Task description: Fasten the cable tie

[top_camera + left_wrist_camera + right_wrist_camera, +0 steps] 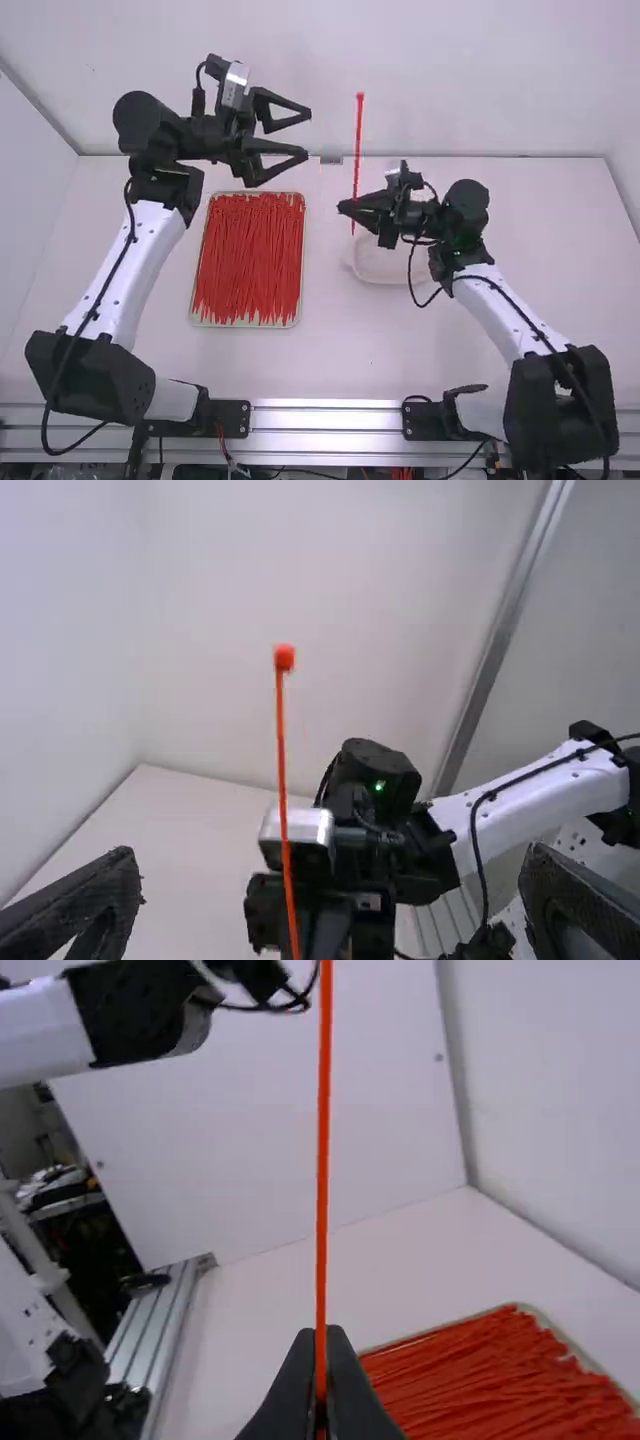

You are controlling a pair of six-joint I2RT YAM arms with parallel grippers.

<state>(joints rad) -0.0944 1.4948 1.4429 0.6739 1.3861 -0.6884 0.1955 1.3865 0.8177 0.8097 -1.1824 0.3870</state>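
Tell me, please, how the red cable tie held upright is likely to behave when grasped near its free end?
The cable tie stands straight above the right tool, pinched only at its lower end, so it is probably fairly stiff yet springy. Being long and thin, its head would likely sway when touched.

A robotics laboratory test cell: the left arm (128, 262) and right arm (503, 312), white with black joints, stand mounted on an aluminium rail (320, 412) at the near edge of a white table (400, 335) boxed in by plain white panels (450, 60); a tray (245, 326) of red cable ties (250, 258) lies left.
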